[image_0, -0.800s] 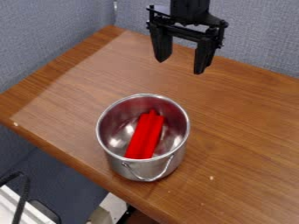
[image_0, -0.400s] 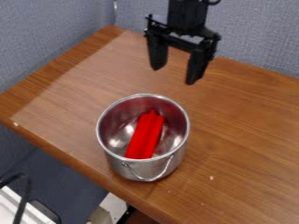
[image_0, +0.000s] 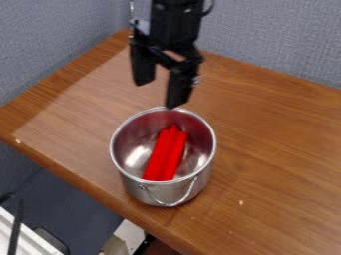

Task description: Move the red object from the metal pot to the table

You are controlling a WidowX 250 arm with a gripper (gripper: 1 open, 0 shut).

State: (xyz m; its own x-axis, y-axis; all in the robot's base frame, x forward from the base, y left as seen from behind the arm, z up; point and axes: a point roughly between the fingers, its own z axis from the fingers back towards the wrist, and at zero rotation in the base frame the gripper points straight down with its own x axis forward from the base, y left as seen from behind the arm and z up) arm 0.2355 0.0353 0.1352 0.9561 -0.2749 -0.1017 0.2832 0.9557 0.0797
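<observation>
Brown wood-grain table (image_0: 74,100) filling most of the view, grey wall behind, darker rounded edge toward the lower left. Near the front edge, the metal pot (image_0: 132,169): shiny, upright, 1 small handle visible at the front rim.

Above the pot's far rim, the gripper (image_0: 162,83), black, pointing down, its 2 fingers spread wide apart with nothing between them. Compared with the 2 earlier frames, shifted left and nearer the pot, the lower fingertip now just over the far rim rather than well back over bare table. Pot unmoved.

Inside the pot, the red object (image_0: 167,153), lying against the inner wall and bottom. Long axis running from upper right to lower left, far end by the back wall under the fingertips, near end toward the front handle. Same lie as before.
</observation>
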